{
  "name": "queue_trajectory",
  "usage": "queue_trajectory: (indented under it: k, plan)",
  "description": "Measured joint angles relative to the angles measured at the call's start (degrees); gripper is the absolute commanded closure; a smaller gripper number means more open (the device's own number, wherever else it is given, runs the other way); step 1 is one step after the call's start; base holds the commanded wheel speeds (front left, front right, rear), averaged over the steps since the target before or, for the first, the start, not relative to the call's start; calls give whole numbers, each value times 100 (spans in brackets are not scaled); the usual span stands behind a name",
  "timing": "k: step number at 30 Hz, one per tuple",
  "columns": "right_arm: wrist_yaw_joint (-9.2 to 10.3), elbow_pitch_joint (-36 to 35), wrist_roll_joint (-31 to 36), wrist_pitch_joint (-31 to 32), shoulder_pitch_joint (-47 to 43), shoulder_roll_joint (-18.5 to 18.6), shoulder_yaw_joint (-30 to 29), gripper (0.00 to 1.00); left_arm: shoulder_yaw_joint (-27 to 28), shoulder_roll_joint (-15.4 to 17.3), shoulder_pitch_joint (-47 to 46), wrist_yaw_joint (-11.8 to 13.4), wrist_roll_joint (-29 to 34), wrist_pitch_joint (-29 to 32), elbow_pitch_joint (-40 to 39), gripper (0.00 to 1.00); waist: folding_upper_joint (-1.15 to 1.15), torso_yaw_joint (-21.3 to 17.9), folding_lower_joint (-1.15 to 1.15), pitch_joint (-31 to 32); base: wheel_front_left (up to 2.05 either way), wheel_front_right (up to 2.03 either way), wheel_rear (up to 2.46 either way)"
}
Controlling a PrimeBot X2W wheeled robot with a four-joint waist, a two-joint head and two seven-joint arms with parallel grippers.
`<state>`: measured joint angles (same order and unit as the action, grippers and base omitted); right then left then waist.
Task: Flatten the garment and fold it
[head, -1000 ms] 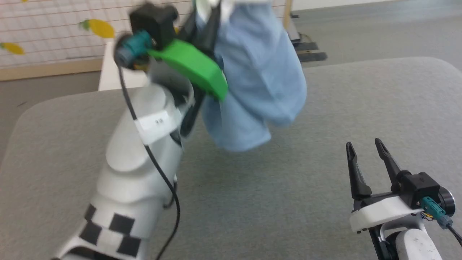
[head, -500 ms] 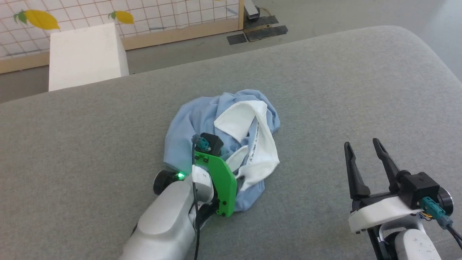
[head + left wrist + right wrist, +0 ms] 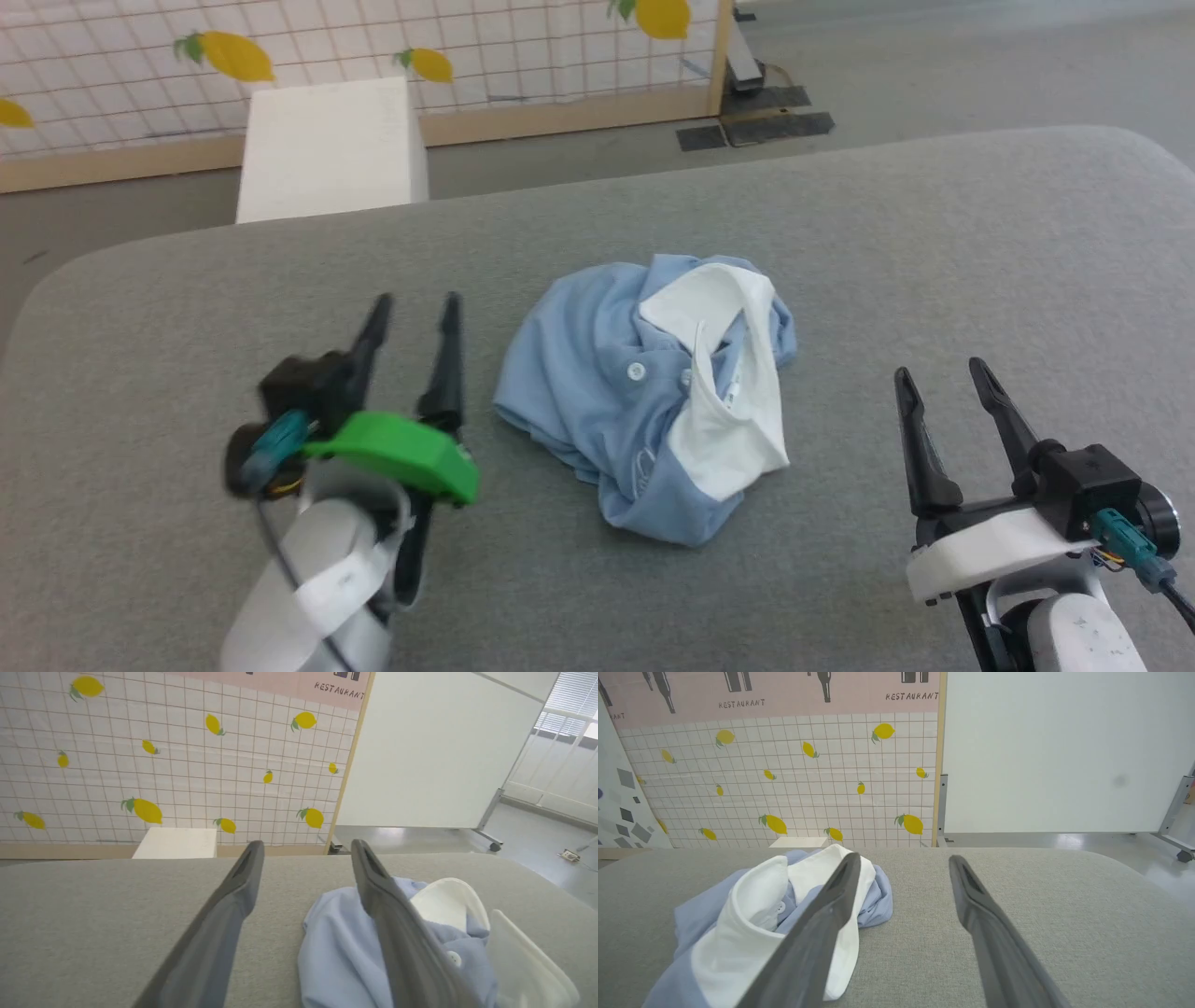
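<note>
Grey table (image 3: 934,233) bears the crumpled garment (image 3: 588,373), unheld.

The head view looks from high up, forward and down on the grey table (image 3: 840,233), with the lemon-tiled wall (image 3: 140,56) at its top edge. Both wrist views sit low, close above the table, facing that same wall; all three share the crumpled garment (image 3: 607,392).

We found the shirt (image 3: 579,373) soft matt cloth, its collar (image 3: 728,439) smoother. The table (image 3: 934,233) had a coarse grey fabric cover. The fingers (image 3: 920,448) of the right gripper (image 3: 938,371) looked matt dark plastic.
</note>
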<state>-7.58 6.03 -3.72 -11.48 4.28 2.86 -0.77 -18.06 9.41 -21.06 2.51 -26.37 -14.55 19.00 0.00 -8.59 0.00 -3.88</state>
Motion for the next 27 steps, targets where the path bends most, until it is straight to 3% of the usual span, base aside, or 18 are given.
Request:
queue_trajectory:
  k: [5,16,21,27]
  plan:
    - [0,-90,24,81,-60,1,-29,0,714,73,836,48,447,-24,-845,0,0,259,0,109,0,0,0]
    - [0,-99,-64,326,-176,0,-167,0,1443,-337,1914,-397,1136,-24,-1461,0,0,715,0,242,0,0,0]
    - [0,360,-142,1044,405,2,-199,0,1529,-514,1897,-549,1315,-24,-1591,0,0,864,0,113,0,0,0]
    - [0,1522,-254,2243,1859,147,-80,0,1510,-604,1676,-658,1403,-24,-1683,0,0,1027,0,-211,0,0,0]
